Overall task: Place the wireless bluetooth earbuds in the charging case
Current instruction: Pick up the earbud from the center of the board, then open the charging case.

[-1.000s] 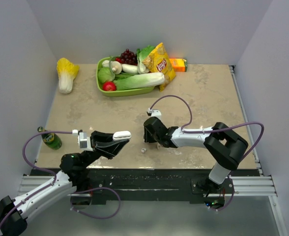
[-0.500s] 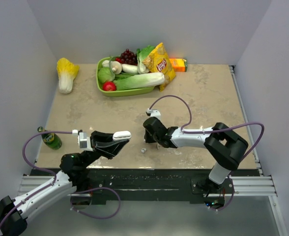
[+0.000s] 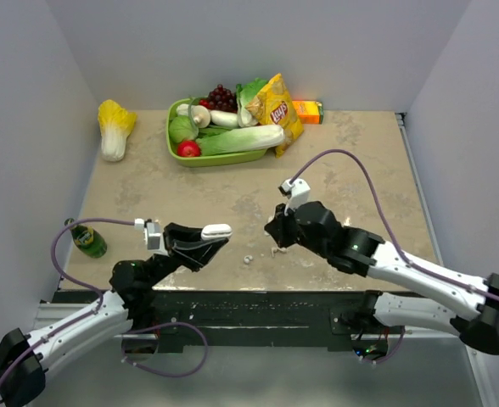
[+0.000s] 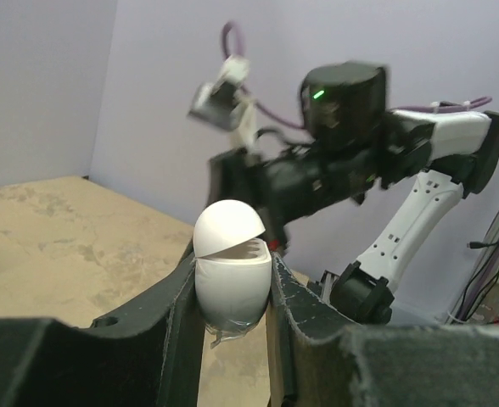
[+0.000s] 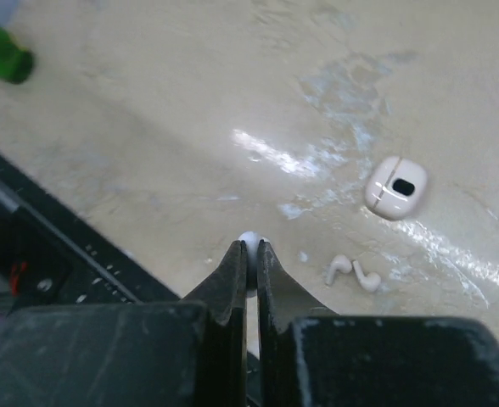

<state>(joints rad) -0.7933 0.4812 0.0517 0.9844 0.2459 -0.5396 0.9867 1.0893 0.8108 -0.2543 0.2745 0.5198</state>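
Note:
My left gripper (image 3: pixel 209 240) is shut on the white charging case (image 3: pixel 216 230), holding it above the table's front left. In the left wrist view the case (image 4: pixel 231 275) stands upright between the black fingers (image 4: pixel 175 322) with its lid ajar. My right gripper (image 3: pixel 274 239) is raised above the front middle of the table. It (image 5: pixel 251 248) is shut on one tiny white earbud (image 5: pixel 250 239) that peeks out at its tips. Two more earbuds (image 5: pixel 352 273) lie side by side on the table below. The right arm (image 4: pixel 343 153) faces the case.
A small white rounded piece with a dark hole (image 5: pixel 395 186) lies near the loose earbuds. A green bottle (image 3: pixel 88 241) stands at the front left. At the back are a green tray of vegetables (image 3: pixel 178 153), a chips bag (image 3: pixel 277 110), an orange box (image 3: pixel 308 111) and a cabbage (image 3: pixel 114 127).
The right gripper has closed on an earbud and lifted off the table, moving back and to the right. The left arm with the case has shifted slightly right.

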